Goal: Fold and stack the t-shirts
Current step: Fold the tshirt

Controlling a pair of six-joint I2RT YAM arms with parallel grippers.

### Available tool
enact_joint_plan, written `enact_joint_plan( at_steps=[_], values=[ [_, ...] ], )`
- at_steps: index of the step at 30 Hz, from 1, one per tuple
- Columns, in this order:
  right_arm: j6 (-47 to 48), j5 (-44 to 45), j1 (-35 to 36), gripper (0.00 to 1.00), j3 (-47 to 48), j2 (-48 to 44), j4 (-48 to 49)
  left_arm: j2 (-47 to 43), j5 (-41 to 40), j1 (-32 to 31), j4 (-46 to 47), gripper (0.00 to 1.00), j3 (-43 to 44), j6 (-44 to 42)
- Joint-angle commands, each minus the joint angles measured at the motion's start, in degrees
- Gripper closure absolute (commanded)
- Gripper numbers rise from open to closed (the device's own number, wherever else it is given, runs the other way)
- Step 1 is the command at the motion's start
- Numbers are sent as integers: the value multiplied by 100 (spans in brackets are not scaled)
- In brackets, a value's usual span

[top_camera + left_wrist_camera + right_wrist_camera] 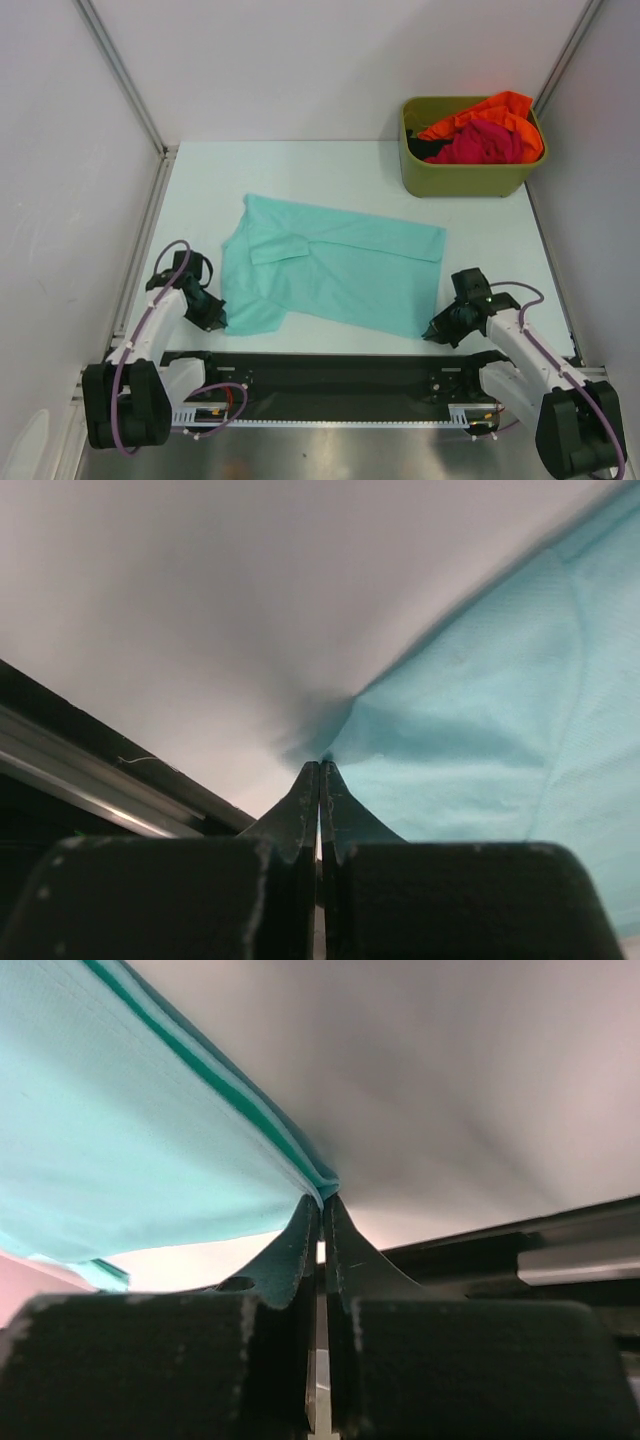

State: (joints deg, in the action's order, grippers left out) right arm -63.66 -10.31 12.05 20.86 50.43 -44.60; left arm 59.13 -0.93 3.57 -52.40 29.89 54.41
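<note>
Though indistinct from above, left claw (pixel 320 765) and right claw (pixel 322 1200) tight on teal t-shirt (pixel 340 270).

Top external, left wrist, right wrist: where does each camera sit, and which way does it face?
Top external: above, behind the robot, looking down; left arm, right arm, teal t-shirt visible.
Left wrist: looks down past the left end effector, pinching the shirt's edge.
Right wrist: likewise, right end effector pinching the hem.
Shared: all show the shirt.
</note>
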Motion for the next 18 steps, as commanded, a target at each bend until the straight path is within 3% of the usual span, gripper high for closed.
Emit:
enact_joint_plan(
  at_steps=[1, 11, 18],
  values=[
    [520, 195, 8, 100, 487, 282, -216, -121, -83, -102, -112, 100, 560, -299],
    [2155, -454, -633, 100, 1578, 1503, 197, 616, 49, -498, 107, 100, 1993, -431],
    [2718, -771, -757, 97, 2526, 2813, 592, 1748, 382, -542, 915, 100, 2898, -484]
  ],
)
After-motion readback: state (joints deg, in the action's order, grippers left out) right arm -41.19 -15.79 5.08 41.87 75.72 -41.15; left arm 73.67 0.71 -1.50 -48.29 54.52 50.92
